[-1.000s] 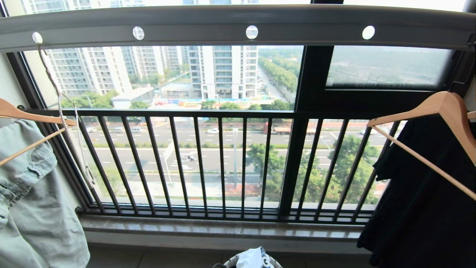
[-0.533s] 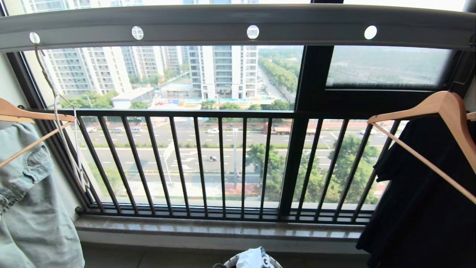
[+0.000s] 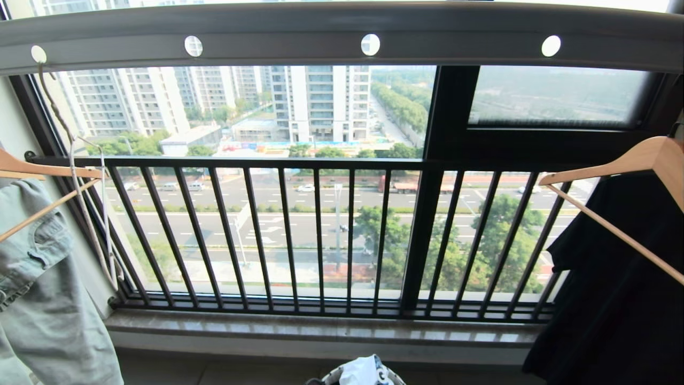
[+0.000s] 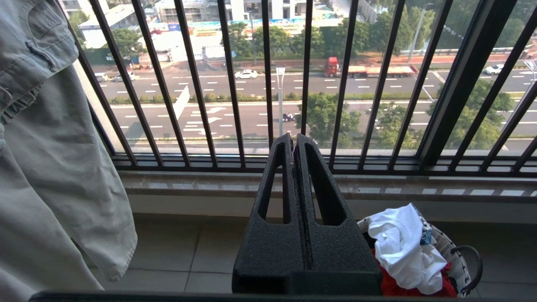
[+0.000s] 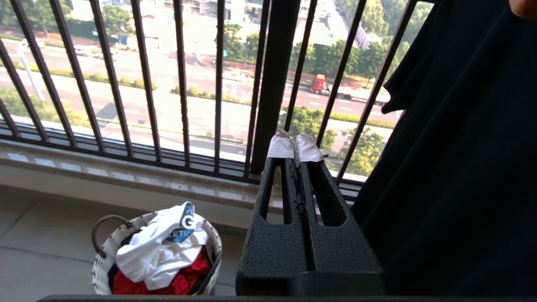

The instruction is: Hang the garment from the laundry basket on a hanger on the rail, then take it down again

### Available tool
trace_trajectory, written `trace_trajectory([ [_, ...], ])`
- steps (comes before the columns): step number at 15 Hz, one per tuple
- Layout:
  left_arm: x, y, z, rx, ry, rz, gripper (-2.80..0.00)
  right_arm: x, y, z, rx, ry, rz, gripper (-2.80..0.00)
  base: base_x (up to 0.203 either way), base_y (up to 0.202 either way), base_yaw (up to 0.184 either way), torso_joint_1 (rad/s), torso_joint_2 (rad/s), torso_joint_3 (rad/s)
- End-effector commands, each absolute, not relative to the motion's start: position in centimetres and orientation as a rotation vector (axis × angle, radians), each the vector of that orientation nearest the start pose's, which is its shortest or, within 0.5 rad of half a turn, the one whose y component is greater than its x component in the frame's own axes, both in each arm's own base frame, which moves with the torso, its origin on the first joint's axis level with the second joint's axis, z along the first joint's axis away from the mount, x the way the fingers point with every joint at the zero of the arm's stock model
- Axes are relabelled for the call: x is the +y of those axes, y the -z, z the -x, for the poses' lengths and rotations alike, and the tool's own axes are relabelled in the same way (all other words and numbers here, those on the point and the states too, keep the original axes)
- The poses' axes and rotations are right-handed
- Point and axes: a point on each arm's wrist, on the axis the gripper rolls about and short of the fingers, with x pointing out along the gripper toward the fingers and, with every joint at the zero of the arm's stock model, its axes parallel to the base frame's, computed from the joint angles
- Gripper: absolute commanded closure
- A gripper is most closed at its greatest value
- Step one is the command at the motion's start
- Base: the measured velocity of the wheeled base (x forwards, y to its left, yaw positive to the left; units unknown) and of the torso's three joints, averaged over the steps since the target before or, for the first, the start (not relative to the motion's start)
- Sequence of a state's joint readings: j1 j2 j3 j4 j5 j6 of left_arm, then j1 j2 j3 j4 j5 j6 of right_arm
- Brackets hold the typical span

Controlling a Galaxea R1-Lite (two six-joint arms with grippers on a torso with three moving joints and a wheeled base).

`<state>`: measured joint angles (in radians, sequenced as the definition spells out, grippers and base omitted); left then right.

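Both tools, left tool and right tool, pinched closed, holding nothing; garment sits crumpled atop the laundry basket at 6 o'clock in head view, soft, light, floppy, so I'd pinch a raised top fold.

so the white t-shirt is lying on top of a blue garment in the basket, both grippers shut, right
Not quite: the garment under the white T-shirt in the basket is red, not blue, as both wrist views show. The left gripper and the right gripper are indeed both shut.
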<state>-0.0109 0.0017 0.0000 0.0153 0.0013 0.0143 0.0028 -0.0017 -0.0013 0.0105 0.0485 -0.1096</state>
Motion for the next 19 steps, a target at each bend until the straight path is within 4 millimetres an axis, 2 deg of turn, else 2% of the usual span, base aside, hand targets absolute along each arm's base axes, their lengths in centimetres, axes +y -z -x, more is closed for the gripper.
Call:
trace_trajectory([
  [1, 0.03, -7.39, 2.27, 0.017, 0.009, -0.014, 0.00, 0.10, -7.48, 2.30, 0.006, -0.053, 0.110, 0.00, 0.000, 0.000, 0.000, 0.000, 0.00, 0.000],
  [19, 0.03, -7.41, 2.27, 0.016, 0.009, -0.014, 0.00, 0.10, -7.49, 2.29, 0.005, -0.053, 0.103, 0.00, 0.000, 0.000, 0.000, 0.000, 0.00, 0.000],
])
